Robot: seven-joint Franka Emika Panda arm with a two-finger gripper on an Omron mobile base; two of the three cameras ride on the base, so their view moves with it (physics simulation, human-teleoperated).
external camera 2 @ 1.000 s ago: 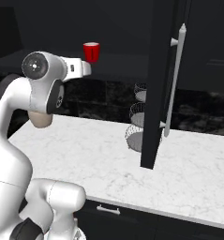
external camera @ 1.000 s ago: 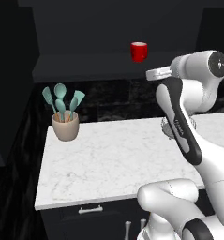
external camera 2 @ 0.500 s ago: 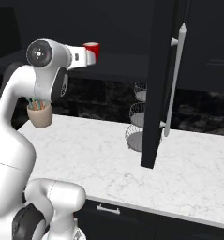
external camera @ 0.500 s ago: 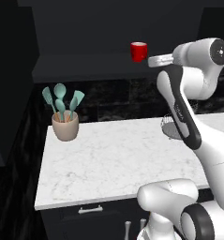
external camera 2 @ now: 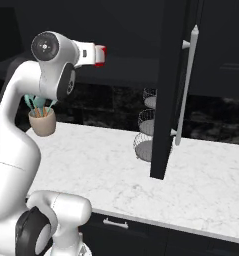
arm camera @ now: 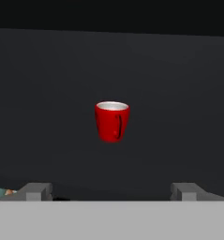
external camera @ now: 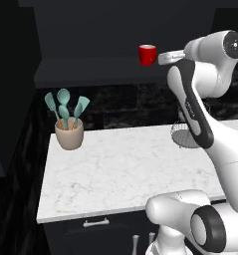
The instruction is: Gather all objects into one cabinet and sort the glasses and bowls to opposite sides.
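White and dark-jointed, the arm is raised high with its forearm reaching level toward the small red cup [external camera: 147, 54]. The gripper [arm camera: 111, 191] points straight at the cup, jaws spread wide with nothing between them, still short of it. The cup stands upright on a dark shelf in the black upper cabinet, whose door [external camera 2: 172, 90] hangs open with its long silver bar handle [external camera 2: 186, 85]. On the white marble counter [external camera: 115, 169], a beige utensil pot [external camera: 69, 133] holds teal utensils [external camera: 64, 105]. A tiered wire basket [external camera 2: 145, 130] stands behind the door.
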